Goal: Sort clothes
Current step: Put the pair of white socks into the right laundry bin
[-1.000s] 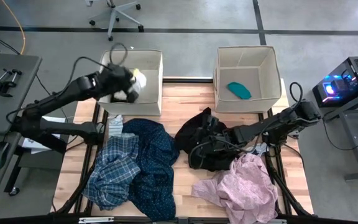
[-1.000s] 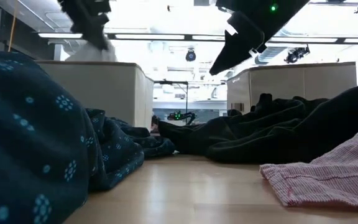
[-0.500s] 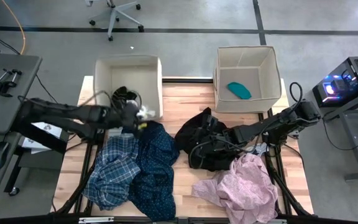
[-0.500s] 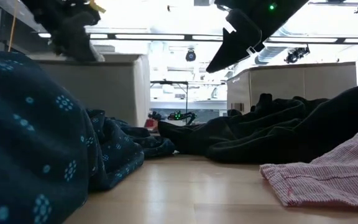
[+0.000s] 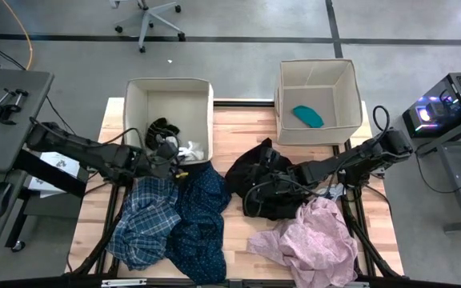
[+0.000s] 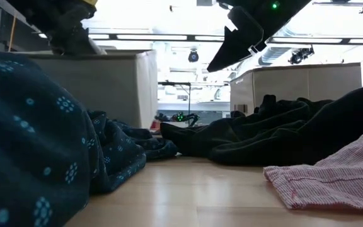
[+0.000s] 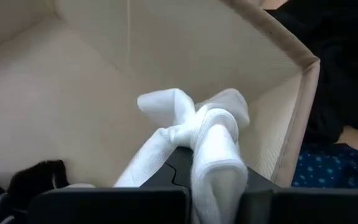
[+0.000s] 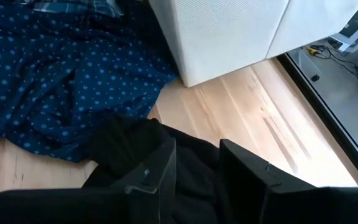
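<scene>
At the near edge of the left beige box (image 5: 138, 100), the left gripper (image 5: 174, 154) is reaching over the rim with its fingers closed tight on a white sock (image 7: 207, 134), which is dangling inside against the pale inner wall, close to the box's corner seam; a dark sock (image 5: 160, 127) is lying deeper in the same box. The right beige box (image 5: 350, 92) is standing well apart across a strip of bare wood, with a teal sock (image 5: 308, 116) lying on its floor. The right gripper (image 5: 264, 170) is hovering well above the black garment (image 5: 254, 192) in the middle of the table (image 5: 242, 124), its fingers (image 8: 151, 171) parted partway, and they are not pinching any cloth. Just beside the black heap, the dark navy patterned shirt (image 5: 198, 212) is spreading toward the front edge, overlapping the blue-white plaid shirt (image 5: 142, 220) on its left. The pale pink garment (image 5: 306, 240) is lying bunched near the front right corner, touching the black one. Open wood is showing mainly between the two boxes and in a narrow gap between the navy shirt and the pink garment.
</scene>
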Action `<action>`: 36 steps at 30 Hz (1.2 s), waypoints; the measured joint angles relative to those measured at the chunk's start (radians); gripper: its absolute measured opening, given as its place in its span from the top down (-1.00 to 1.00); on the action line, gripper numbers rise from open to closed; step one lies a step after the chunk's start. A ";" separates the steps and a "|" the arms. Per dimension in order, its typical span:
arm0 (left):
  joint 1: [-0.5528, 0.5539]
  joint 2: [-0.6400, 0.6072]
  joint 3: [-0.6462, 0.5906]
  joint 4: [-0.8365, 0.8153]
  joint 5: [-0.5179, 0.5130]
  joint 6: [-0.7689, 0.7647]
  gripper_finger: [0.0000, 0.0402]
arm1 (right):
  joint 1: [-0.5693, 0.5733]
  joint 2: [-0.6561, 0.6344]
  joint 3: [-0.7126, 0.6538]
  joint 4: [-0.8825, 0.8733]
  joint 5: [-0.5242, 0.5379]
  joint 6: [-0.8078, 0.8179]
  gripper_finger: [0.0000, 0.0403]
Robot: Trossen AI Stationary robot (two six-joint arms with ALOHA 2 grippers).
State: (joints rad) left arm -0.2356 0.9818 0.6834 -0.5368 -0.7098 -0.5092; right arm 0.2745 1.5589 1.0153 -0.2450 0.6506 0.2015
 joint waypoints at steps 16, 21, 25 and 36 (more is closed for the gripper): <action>0.152 -0.033 0.249 0.401 -0.231 0.825 0.99 | -0.072 0.000 0.000 0.285 -0.009 -0.252 0.44; 0.188 -0.041 0.313 0.442 0.150 0.757 0.99 | -0.109 0.001 0.066 0.425 -0.105 -0.523 0.36; 0.186 -0.024 0.311 0.424 0.260 0.681 0.99 | -0.113 0.001 0.178 0.421 -0.206 -0.655 0.14; 0.179 0.112 0.311 0.434 0.269 0.633 0.98 | -0.131 0.000 0.375 0.347 -0.233 -0.794 -0.28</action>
State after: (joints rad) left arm -0.0563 1.0940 0.9947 -0.1024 -0.4404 0.1238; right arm 0.1435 1.5589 1.3903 0.1019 0.4181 -0.5927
